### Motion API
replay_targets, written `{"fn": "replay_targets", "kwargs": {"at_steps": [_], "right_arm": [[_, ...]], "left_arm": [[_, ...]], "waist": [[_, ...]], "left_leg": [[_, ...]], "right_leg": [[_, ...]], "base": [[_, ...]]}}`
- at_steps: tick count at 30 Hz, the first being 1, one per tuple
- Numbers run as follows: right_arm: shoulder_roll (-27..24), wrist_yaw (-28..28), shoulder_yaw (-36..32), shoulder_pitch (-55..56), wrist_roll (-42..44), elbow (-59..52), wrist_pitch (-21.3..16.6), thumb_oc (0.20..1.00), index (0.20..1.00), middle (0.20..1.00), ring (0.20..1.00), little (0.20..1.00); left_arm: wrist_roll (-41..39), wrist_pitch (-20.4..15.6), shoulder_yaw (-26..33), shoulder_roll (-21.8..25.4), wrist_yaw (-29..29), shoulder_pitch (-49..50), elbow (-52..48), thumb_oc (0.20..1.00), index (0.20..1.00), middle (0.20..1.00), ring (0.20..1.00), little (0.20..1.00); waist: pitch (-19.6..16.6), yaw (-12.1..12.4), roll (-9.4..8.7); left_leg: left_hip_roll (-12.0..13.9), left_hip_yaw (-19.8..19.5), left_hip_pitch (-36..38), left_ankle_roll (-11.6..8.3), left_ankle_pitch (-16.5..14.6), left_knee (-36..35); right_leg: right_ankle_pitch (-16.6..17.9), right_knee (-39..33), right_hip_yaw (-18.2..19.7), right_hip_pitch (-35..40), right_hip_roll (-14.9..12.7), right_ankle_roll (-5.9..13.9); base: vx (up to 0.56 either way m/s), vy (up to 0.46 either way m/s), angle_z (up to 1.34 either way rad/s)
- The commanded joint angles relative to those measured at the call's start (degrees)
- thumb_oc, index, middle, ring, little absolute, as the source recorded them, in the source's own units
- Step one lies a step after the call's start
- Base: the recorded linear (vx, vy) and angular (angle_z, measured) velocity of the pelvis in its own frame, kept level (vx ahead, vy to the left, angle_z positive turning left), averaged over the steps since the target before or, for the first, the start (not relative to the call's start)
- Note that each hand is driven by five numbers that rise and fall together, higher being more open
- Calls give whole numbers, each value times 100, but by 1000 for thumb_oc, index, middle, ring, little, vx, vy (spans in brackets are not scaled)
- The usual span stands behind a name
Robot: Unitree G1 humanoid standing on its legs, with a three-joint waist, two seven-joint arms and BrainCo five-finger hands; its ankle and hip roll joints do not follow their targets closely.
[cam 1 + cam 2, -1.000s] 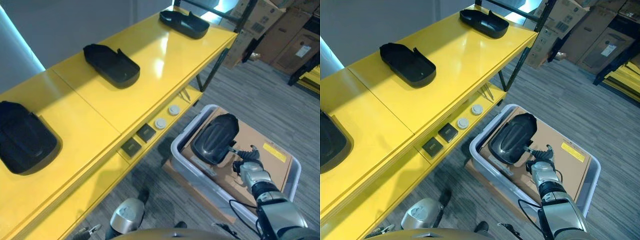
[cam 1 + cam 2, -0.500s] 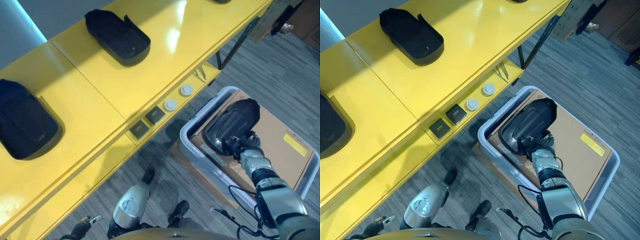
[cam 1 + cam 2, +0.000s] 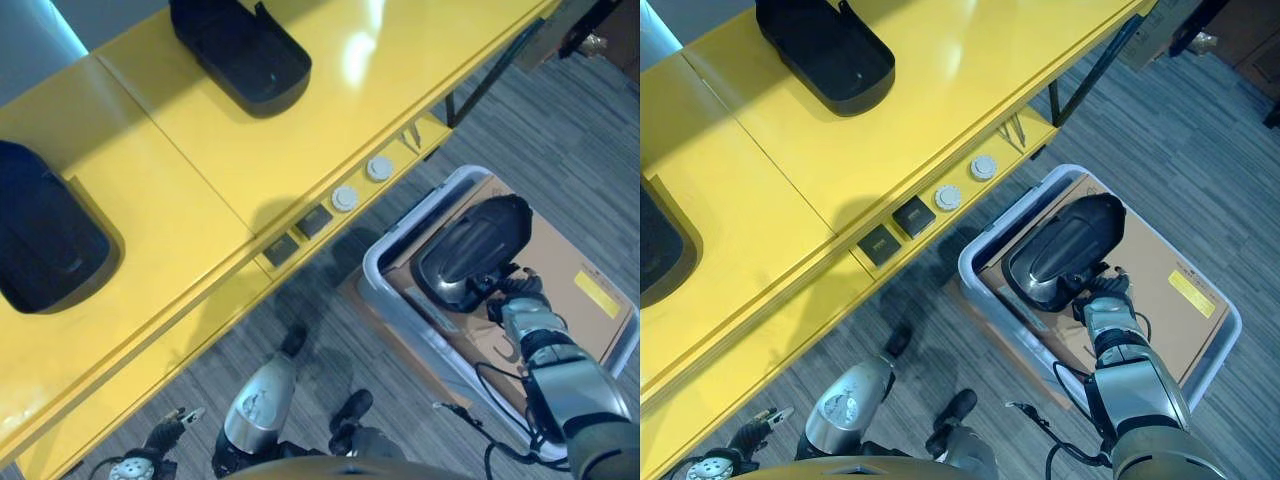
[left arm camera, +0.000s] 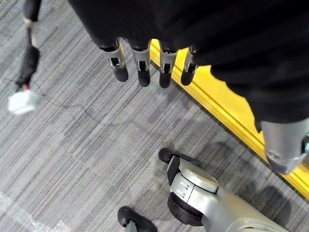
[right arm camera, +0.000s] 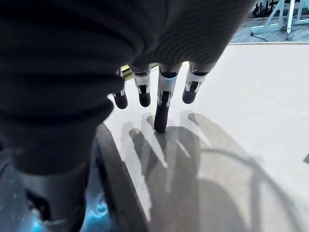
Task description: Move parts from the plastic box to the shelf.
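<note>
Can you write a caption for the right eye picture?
Robot's right hand reaches the glossy black plastic part in the grey plastic box.

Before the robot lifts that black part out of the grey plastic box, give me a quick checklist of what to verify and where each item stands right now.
1. Right hand is at the glossy black moulded part: ok, it sits at the part's near edge inside the grey plastic box.
2. Right hand has a firm hold on the part: not yet; in the right wrist view its fingers hang straight over the brown cardboard liner, beside a dark edge.
3. Left hand is free: ok, fingers straight over the floor, holding nothing.
4. Room on the yellow shelf: ok, bare surface beside the three black parts already there.
5. Part clear of the box wall: cannot tell.
</note>
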Motion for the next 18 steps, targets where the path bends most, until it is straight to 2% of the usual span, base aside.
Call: {"fn": "replay_targets", "kwargs": {"at_steps": [1,2,3,13,18], "right_arm": [[-258,321,351,383,-71,91,251,702,702,702,702,702],[-260,328,378,345,-66,69,245,482,482,482,482,482],[-269,348,403,305,-89,54,241,200,200,200,200,200],[-346,324,591,-14,-28,-101,135,200,200,200,200,200],[-317,323,613,-18,11,-152,34,200,200,200,200,200]], "left_arm": [[-197,-49,-210,319,-3,156,-58,1000,1000,1000,1000,1000],[-218,-68,-220,331,-12,140,-56,1000,1000,1000,1000,1000],[-251,-68,-229,343,-26,118,-59,1000,1000,1000,1000,1000],[-398,-217,-293,371,-33,29,-183,1000,1000,1000,1000,1000],[-402,-465,-269,411,-100,20,-275,1000,1000,1000,1000,1000]], "waist": [[-182,11,245],[-157,13,245],[-139,11,250],[-4,-3,276],[-60,0,226]], "left_leg": [[329,28,-193,-24,-114,-85],[323,25,-231,-22,-110,-67],[317,24,-263,-20,-105,-56],[285,28,-467,-21,-96,43],[297,44,-387,-17,-108,8]], "right_leg": [[73,546,185,-509,-245,247],[76,564,183,-546,-246,245],[79,576,186,-580,-247,245],[61,707,222,-809,-254,234],[70,672,224,-745,-230,235]], "base": [[-70,-22,13],[-57,-9,14],[-60,-4,11],[-39,10,0],[4,-28,-1]]}}
